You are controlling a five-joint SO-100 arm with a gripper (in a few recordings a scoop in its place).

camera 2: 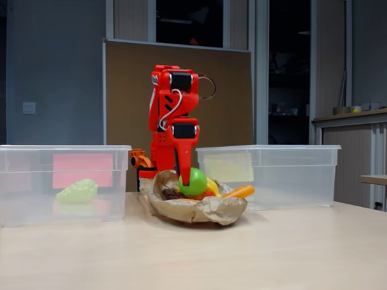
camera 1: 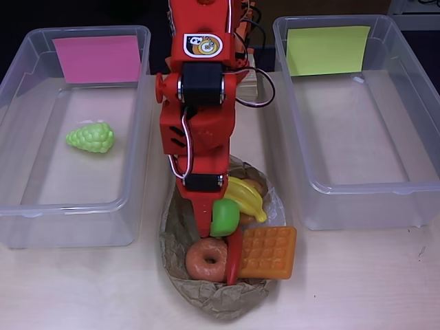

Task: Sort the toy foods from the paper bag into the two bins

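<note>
Green plastic toy apple [camera 1: 225, 216] — in the crumpled brown paper bag [camera 1: 206, 297], pinched by the red arm's gripper [camera 1: 214, 218] — round and smooth, liable to squirt free onto the yellow banana [camera 1: 249, 198].

Both views are evenly lit from above and fairly bright, with soft focus. In the overhead view, a dark band runs along twelve o'clock beyond the table [camera 1: 82, 289], and pale sheen lies on the bin rims [camera 1: 357, 185]. In the fixed view, the room behind is dim, the windows at twelve o'clock are black, and a soft shadow sits under the paper bag [camera 2: 199, 211].
</note>
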